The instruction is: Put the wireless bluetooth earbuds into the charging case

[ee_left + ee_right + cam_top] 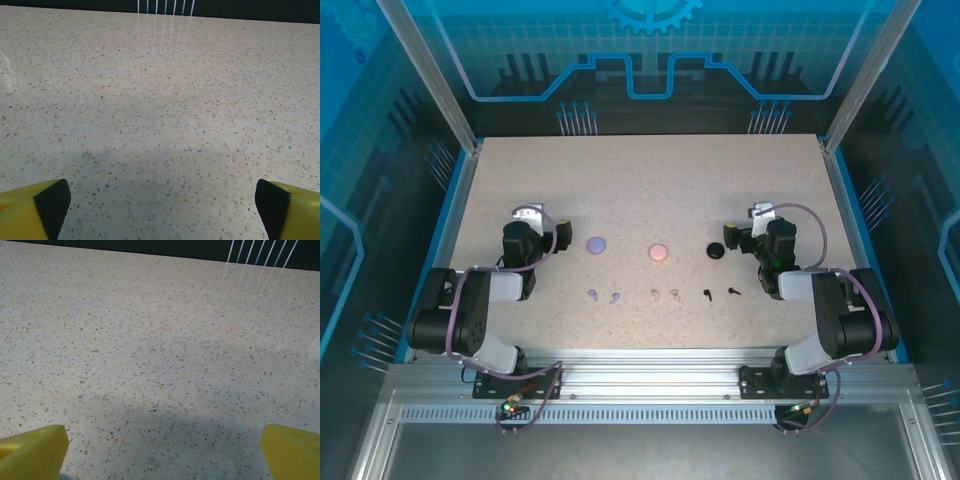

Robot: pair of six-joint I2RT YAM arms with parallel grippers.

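Lilac earbuds (592, 293) lie right of left hand (527, 214).

Table (160, 100): speckled stone-look top, beige with dark and orange flecks; smooth, low sheen, light streaks mirrored at its far edge.
Left claw (160, 212): fingers (20, 215) of matt yellow plastic, pads (52, 202) black and dull, rubber-like.
Right claw (162, 452): matt yellow plastic.
Rail (640, 385) at near edge: bare ribbed metal, satin silver.
Arm housings (450, 325): black, slightly glossy.

Robot lab cell: aluminium frame (650, 385), blue circuit-print walls (650, 60), speckled table (650, 190).
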